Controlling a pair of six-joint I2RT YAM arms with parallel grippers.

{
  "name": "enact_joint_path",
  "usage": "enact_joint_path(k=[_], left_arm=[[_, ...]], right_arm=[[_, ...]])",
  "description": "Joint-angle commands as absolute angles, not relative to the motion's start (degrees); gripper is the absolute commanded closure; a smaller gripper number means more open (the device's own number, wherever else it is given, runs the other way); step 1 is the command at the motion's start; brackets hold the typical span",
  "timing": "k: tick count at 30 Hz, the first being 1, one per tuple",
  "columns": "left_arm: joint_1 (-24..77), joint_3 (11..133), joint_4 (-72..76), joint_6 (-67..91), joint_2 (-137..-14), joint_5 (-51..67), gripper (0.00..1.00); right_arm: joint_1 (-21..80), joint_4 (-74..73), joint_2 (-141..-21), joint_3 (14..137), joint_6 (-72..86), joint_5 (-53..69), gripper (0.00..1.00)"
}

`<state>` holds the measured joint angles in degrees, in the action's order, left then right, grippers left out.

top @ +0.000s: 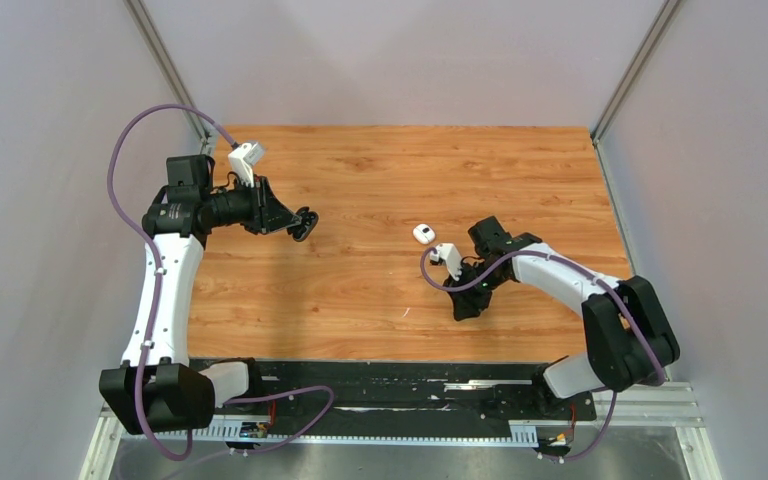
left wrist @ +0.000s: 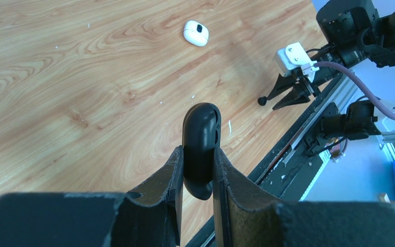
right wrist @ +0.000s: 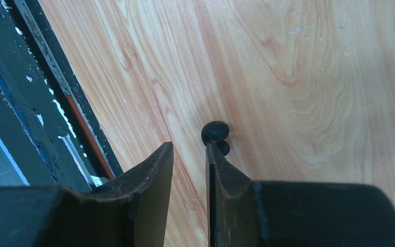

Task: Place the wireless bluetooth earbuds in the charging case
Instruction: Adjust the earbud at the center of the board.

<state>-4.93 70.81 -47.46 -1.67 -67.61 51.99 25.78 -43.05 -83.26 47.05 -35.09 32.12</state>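
1 case (top: 422, 233), 2 pincers (top: 304, 224) (top: 461, 310)

My table (top: 360, 170) is a board of orange-brown wood with a wavy grain, and a black mounting strip (top: 400, 385) runs along its near edge. The charging case (top: 422, 233), black and open, is held up in my left gripper. A few tiny white flecks (left wrist: 230, 126) dot the boards. A small black rounded thing (right wrist: 215, 133) shows at the tip of my right gripper (right wrist: 189, 145); I cannot tell whether it rests on the wood.
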Motion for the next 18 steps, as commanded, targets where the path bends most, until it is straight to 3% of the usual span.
enact_joint_path(k=[1, 18], left_arm=[[-4.7, 72.0, -46.7, -2.2, -66.8, 52.7, 1.0], [-4.7, 71.9, -46.8, -2.4, -66.6, 52.5, 1.0]], right_arm=[[25.8, -42.3, -84.2, 47.2, -38.1, 33.4, 0.71], [25.8, -39.5, -87.7, 47.6, -39.4, 32.2, 0.62]])
